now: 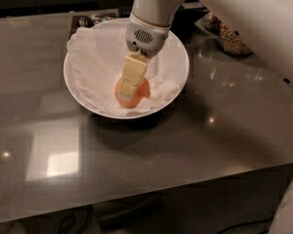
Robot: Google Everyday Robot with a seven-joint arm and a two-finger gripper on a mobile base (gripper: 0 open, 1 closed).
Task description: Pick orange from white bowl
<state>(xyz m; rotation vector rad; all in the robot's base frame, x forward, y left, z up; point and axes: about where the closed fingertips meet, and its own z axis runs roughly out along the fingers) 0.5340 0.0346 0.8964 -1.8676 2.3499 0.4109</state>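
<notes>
The white bowl (178,57) sits on the dark table, lined with crumpled white paper (95,57). The orange (142,89) lies in the bowl's near half, on the paper. My gripper (129,89) reaches down into the bowl from the upper right. Its pale yellow end lies across the orange's top and hides the fruit's middle. The white wrist (145,33) hangs over the bowl's far side.
The bowl stands on a glossy grey table (210,145) with ceiling-light reflections. A glass jar of cereal (229,38) stands at the back right, behind my white arm (244,18). Dark small items (88,19) lie just behind the bowl. The table's front edge runs along the bottom.
</notes>
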